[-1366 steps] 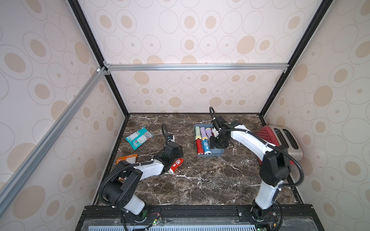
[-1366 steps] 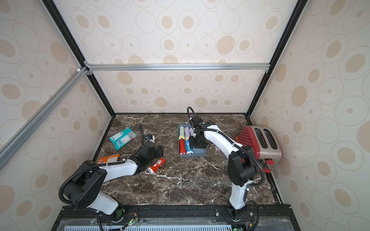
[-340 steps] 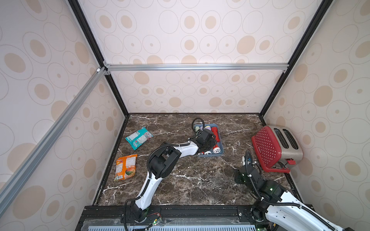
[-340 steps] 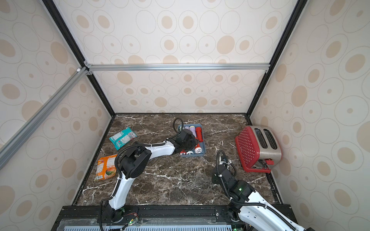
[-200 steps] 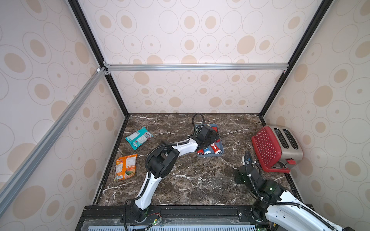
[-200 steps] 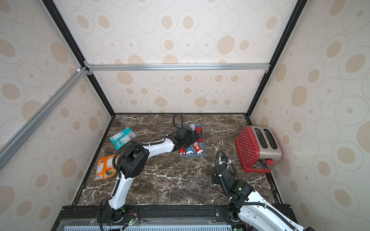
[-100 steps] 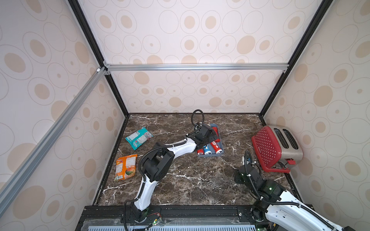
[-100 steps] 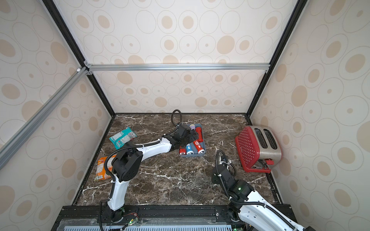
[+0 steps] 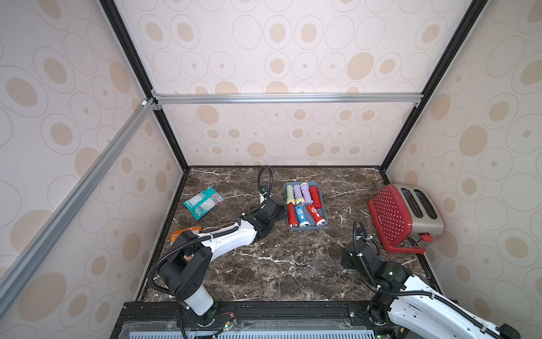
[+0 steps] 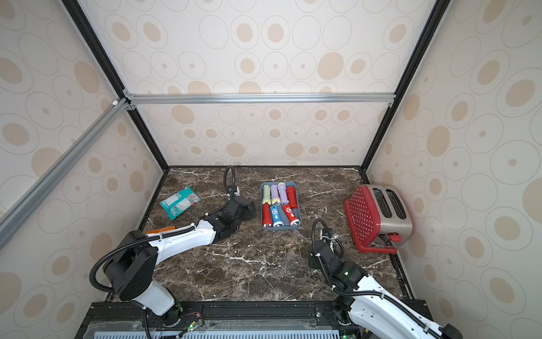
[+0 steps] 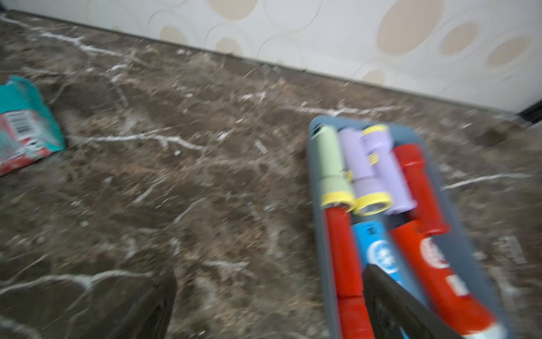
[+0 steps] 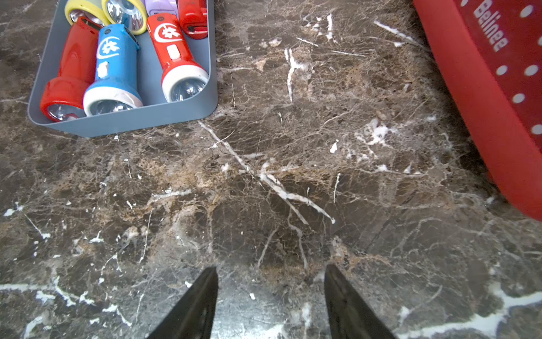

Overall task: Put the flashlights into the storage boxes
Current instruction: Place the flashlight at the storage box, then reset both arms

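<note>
As things lie in both top views, I count 7 flashlights, all inside the 1 blue-grey tray toward the back of the marble top: 3 red, 1 blue, 2 lilac, 1 pale green. There's also 1 red toaster on the right and 2 snack packs on the left, teal and orange. My left gripper is spread wide w/ nothing in it, just beside the tray's left wall, contact unclear in the blurred wrist view. My right gripper is partly open, empty, over bare marble, apart from the tray.
</note>
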You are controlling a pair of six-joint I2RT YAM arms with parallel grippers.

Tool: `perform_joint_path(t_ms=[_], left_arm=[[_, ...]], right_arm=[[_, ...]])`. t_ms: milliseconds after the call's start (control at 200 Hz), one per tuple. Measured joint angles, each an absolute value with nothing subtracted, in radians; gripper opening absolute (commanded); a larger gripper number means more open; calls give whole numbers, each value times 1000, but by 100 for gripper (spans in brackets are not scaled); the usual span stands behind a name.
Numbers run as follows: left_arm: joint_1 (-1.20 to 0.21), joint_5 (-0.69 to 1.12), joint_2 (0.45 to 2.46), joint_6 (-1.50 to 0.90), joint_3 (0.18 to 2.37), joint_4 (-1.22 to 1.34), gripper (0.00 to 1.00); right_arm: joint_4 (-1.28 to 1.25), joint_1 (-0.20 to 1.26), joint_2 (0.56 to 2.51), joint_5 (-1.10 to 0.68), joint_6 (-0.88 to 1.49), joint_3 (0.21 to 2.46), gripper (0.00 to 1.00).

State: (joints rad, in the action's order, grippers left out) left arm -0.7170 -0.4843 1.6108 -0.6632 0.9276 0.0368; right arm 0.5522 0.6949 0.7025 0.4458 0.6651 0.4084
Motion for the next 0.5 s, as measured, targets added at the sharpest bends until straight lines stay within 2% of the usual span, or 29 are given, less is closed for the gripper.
perform_joint_path(t_ms=[140, 310, 375, 420, 475, 500], left_arm=[[-696, -493, 1612, -563, 835, 76, 99], [-672, -467, 1575, -509, 698, 272, 99], [-642, -423, 1561, -516, 669, 289, 99], [-624, -395, 1552, -516, 659, 305, 99], [-607, -379, 1537, -522, 653, 322, 99], [-603, -374, 1530, -527, 651, 330, 99]], right_arm=[[546, 695, 796, 446, 671, 414, 60], [558, 695, 921, 445, 690, 462, 64], [572, 694, 961, 442, 694, 503, 74], [587, 695, 988, 444, 693, 545, 89], [602, 695, 1022, 450, 684, 606, 99], [607, 695, 1037, 458, 679, 637, 100]])
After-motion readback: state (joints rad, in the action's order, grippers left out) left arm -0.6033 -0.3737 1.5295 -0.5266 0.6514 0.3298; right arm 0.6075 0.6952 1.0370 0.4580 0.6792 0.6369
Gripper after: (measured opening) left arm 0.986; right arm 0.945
